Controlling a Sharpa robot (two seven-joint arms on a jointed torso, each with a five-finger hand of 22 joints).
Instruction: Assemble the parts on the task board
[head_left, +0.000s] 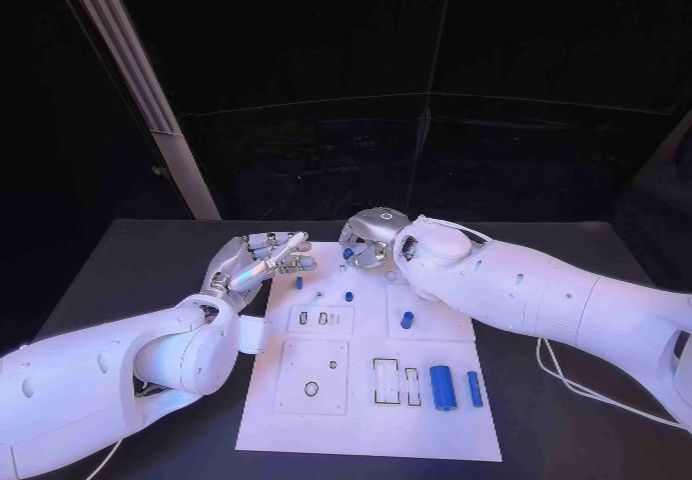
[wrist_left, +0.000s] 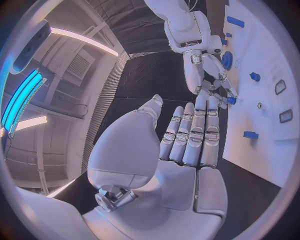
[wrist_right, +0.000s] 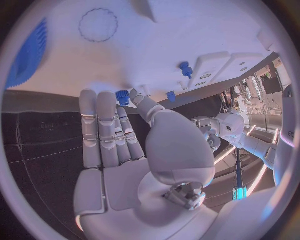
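Black table (head_left: 144, 260) stretches under a dark backdrop, with the white task board (head_left: 368, 420) lying at its middle, long side running away from the robot. Both hands meet at the board's far edge. The left hand (head_left: 263, 258) hovers at the far left corner with its fingers stretched out and apart, grasping nothing; the left wrist view shows the flat palm and straight fingers (wrist_left: 194, 135) reaching toward the board's edge. The right hand (head_left: 369, 243) sits just beside it at the far edge, and in the right wrist view a small blue part (wrist_right: 122, 97) stands on the white surface just by the thumb and fingertips, not gripped; from the head view this part is visible too. On the board, two blue cylinders (head_left: 444, 387) lie side by side near the right edge, next to two empty rectangular slots (head_left: 387, 381). A short blue peg (head_left: 407, 320) rests further up on the right, and smaller blue pegs (head_left: 351, 296) stand near the far end. A square plate with an oval hole (head_left: 313, 377) occupies the left side.
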